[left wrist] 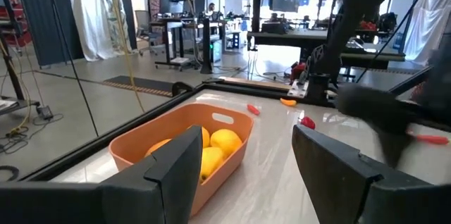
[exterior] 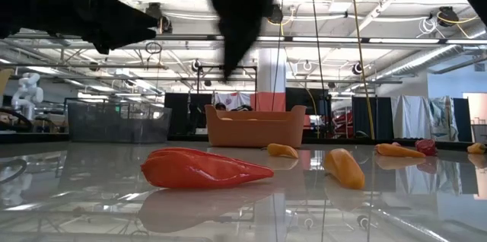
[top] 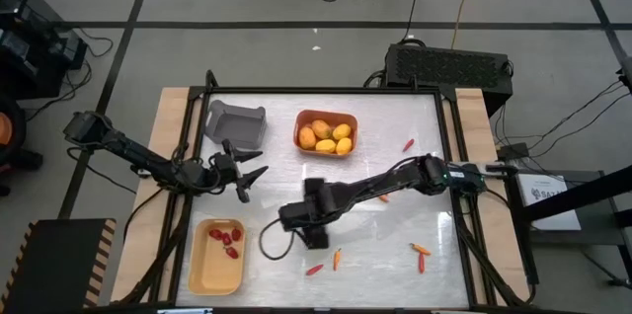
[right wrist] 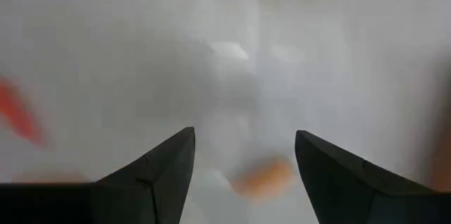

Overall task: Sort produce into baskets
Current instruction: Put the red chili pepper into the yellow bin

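- Produce still waiting to be sorted lies scattered over the glossy white desk [top: 385, 235]: thin orange-red carrot-like sticks, one [top: 337, 259] just beside a red piece [top: 314, 270] near the front edge, two more [top: 421, 249] to the right and others [top: 408, 144] further back.
- Right end effector [top: 314, 238] hangs low over the desk with its fingers spread wide and nothing between them; the nearest stick lies just in front of it and slightly to its right, long axis running roughly front to back.
- Left end effector [top: 247, 180], likewise wide and empty, hovers between the grey angular plastic bin [top: 237, 122] and the longer pale yellow plastic bin [top: 201, 273], farther from the loose sticks.
- Orange plastic bin [top: 327, 117] holds the yellow-orange rounded fruits [top: 326, 136]; dark red berries [top: 228, 240] sit in the yellow one.
- Nothing appears to block the short reach to the stick.
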